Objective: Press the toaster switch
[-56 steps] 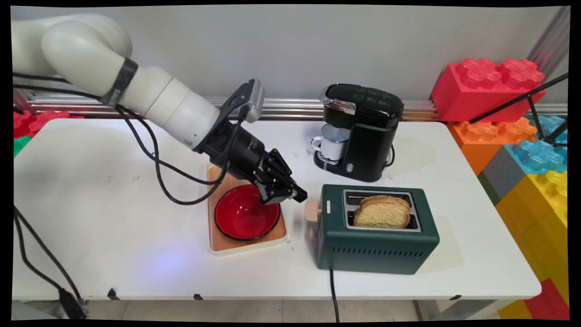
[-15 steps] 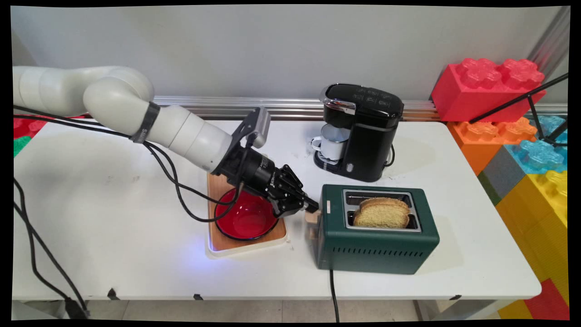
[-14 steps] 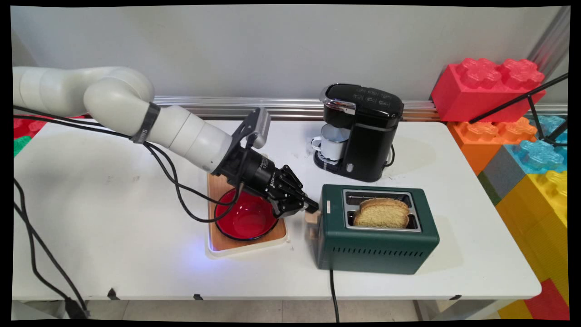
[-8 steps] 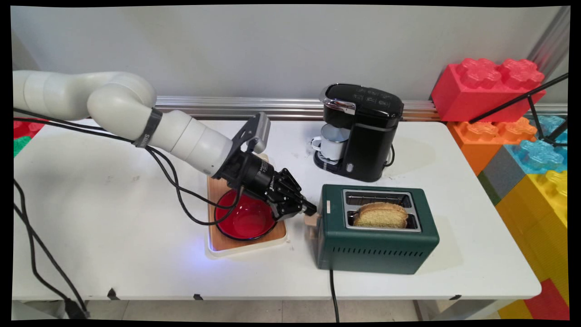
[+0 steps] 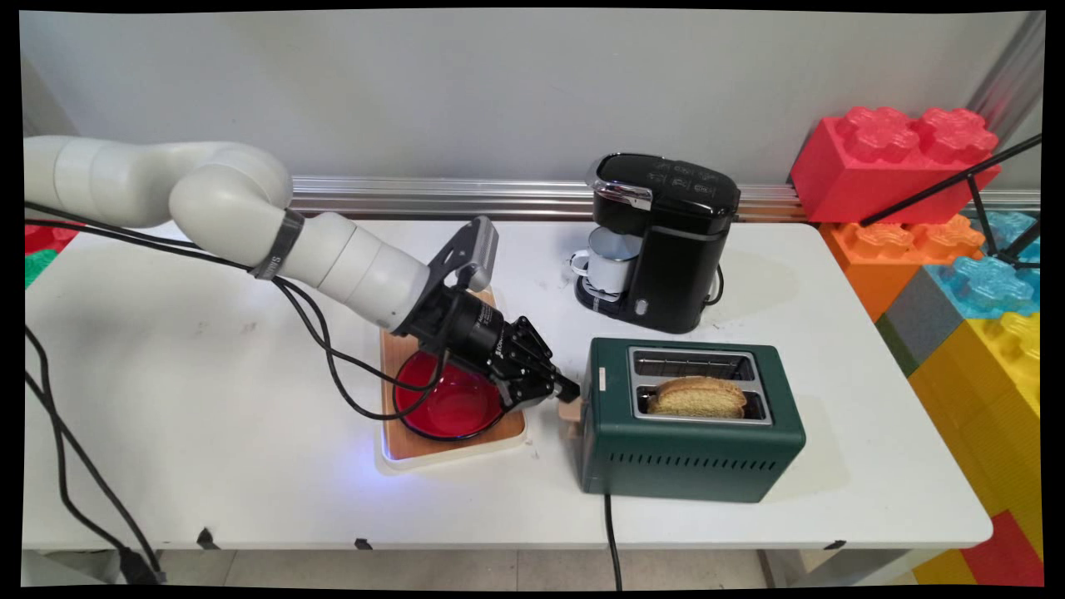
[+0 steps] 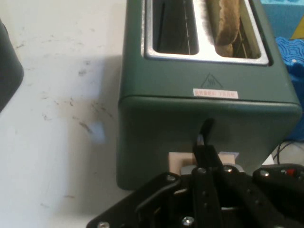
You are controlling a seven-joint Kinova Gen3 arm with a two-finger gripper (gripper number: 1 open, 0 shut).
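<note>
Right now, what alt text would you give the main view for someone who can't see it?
A white robot arm's black gripper presses shut on the pale lever at the left end of a green toaster, where a bread slice sits low in the near slot. A red bowl on a wooden board lies under the arm; a black coffee maker holding a white mug stands behind.
</note>
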